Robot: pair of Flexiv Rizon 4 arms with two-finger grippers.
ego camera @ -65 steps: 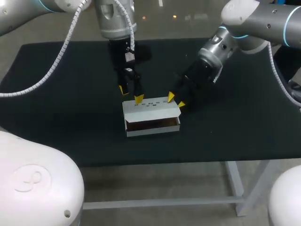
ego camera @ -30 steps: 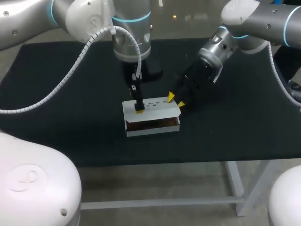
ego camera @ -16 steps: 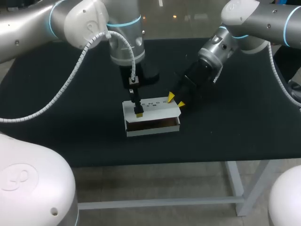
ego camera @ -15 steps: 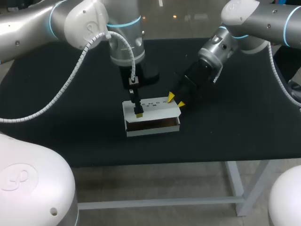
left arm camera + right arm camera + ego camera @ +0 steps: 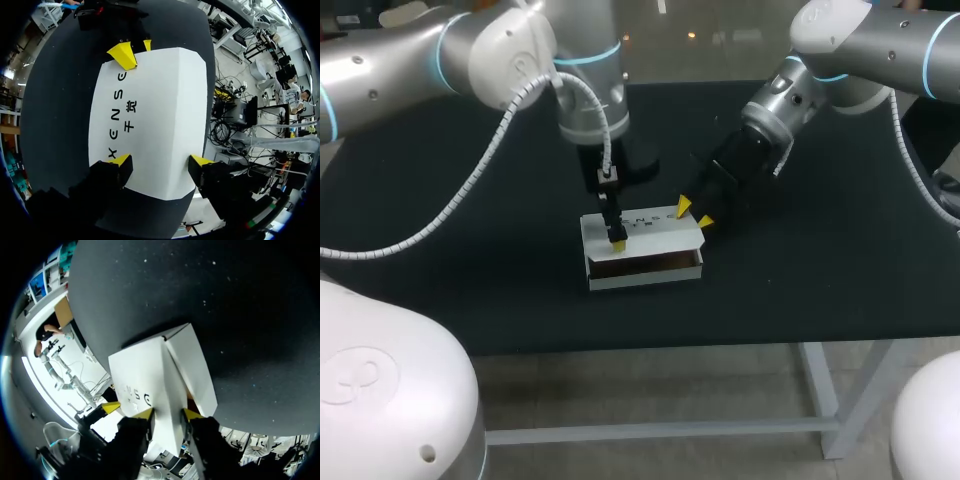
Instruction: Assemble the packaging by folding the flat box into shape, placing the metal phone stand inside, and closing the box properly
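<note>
Left pincer (image 5: 616, 238) has swung onto the box (image 5: 642, 250) mid-counter (image 5: 800, 280); right pincer (image 5: 693, 213) sits at its end. Left wrist: fingers (image 5: 120, 161) spread on the lid (image 5: 160, 100), gripping nothing. Right wrist: fingers (image 5: 144, 415) pinch the box's end. Risk: off-centre pressure could buckle the gaping lid.

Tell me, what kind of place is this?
Probably a robot lab or test workshop. Two big robot arms, the left arm and the right arm, reach over a plain black table, and both work on a small white box.
</note>
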